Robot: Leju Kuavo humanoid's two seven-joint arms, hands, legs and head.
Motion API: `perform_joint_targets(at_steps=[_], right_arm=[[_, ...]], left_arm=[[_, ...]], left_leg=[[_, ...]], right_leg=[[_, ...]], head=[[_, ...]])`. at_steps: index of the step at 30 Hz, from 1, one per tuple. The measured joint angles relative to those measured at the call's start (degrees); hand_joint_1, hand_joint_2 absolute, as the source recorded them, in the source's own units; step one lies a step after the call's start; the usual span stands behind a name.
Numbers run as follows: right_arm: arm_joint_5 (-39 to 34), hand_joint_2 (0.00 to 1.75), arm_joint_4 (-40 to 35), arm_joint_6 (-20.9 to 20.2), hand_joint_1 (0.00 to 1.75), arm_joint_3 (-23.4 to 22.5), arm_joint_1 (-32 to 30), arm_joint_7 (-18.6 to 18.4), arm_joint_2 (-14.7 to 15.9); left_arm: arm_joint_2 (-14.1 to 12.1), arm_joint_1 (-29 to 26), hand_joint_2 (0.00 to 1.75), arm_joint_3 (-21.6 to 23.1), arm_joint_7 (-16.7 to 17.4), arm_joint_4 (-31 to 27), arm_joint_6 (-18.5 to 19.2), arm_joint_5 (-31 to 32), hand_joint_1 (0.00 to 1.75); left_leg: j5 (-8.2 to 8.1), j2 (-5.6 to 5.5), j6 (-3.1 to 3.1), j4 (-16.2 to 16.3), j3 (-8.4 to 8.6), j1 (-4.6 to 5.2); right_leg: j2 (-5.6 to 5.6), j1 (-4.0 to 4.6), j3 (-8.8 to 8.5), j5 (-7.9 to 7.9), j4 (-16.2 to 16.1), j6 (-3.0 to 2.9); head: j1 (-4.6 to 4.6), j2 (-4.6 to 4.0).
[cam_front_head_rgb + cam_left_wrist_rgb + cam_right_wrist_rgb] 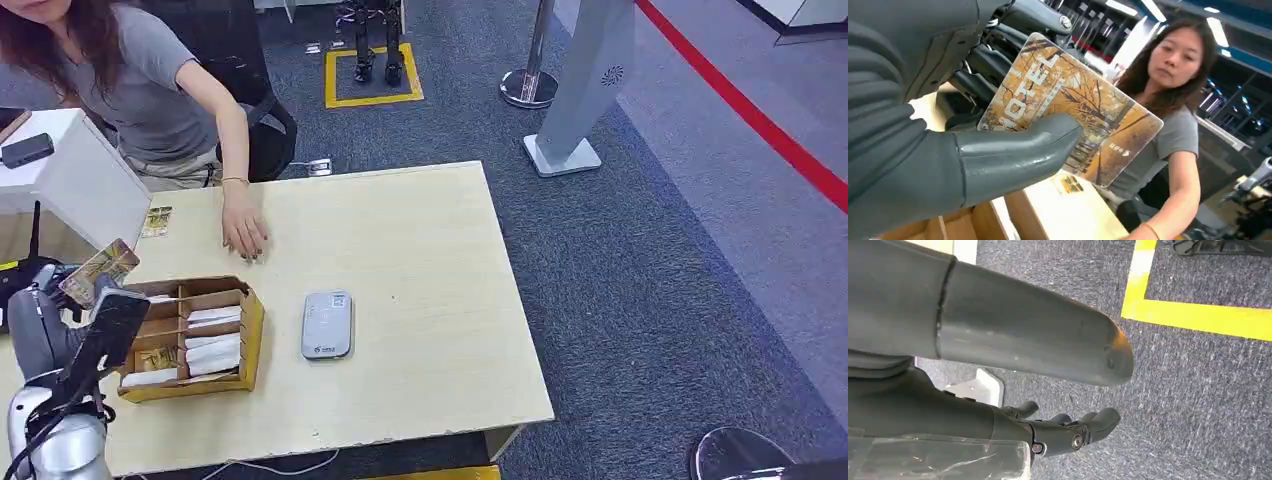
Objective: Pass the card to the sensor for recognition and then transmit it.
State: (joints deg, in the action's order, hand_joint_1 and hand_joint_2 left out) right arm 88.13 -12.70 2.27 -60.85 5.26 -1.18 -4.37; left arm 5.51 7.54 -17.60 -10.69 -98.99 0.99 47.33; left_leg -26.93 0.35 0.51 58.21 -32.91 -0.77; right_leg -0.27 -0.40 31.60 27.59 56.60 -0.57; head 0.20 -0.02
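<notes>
On the counter (420, 250), a compartmented box (195, 338) sits at the near left, with flat packets lying in its compartments. The sensor (327, 324) lies just right of the box, apart from it. A loose card (156, 221) lies at the far left edge. A person's hand (243, 233) rests on the counter beyond the box. The left robot hand (100, 300) holds a card (98, 270) above the box's left side. The right robot hand (1068, 432) hangs over the floor.

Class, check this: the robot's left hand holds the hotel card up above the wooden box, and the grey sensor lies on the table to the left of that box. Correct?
Not quite. The left hand does hold the card above the wooden box, but the head view shows the grey sensor lying to the right of the box, not the left.
</notes>
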Motion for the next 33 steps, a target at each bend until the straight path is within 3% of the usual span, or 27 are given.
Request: perform_joint_targets(at_steps=[4,8,13,21,33], right_arm=[[0.1,0.00,0.0,0.1,0.00,0.0,0.0,0.0,0.0],[0.1,0.00,0.0,0.1,0.00,0.0,0.0,0.0,0.0],[0.7,0.00,0.0,0.1,0.00,0.0,0.1,0.2,0.0],[1.5,0.00,0.0,-0.5,0.00,1.0,0.7,0.2,0.0],[1.5,0.00,0.0,-0.5,0.00,1.4,1.0,-0.2,0.0]], left_arm=[[-0.1,0.7,1.75,4.4,0.0,0.3,-2.1,6.0,1.75],[-0.2,1.0,1.75,6.5,0.0,0.4,-2.4,7.2,1.75],[-1.6,2.6,1.75,10.1,0.4,1.9,-3.0,13.6,1.75],[-4.0,9.9,1.75,17.2,3.4,12.2,-1.9,18.7,1.75],[-8.6,12.9,1.75,23.3,4.2,25.0,-4.0,23.7,1.75]], left_leg=[[0.00,0.00,0.00,0.0,0.00,0.00],[0.00,0.02,0.00,0.0,0.00,0.00],[0.00,-0.01,0.00,0.0,-0.01,-0.01],[0.04,0.02,-0.02,0.0,0.00,0.01],[0.03,0.05,-0.02,0.0,-0.01,0.00]], right_leg=[[-0.01,-0.01,-0.01,-0.01,0.0,0.00],[0.01,-0.02,0.01,-0.01,0.0,-0.01],[-0.02,-0.02,0.01,-0.01,0.0,-0.01],[0.00,-0.02,-0.01,-0.09,0.0,0.05],[0.04,-0.02,0.03,-0.08,0.0,0.05]], head=[[0.00,0.00],[0.00,0.00],[-0.02,0.00],[-0.02,0.00],[0.00,0.00]])
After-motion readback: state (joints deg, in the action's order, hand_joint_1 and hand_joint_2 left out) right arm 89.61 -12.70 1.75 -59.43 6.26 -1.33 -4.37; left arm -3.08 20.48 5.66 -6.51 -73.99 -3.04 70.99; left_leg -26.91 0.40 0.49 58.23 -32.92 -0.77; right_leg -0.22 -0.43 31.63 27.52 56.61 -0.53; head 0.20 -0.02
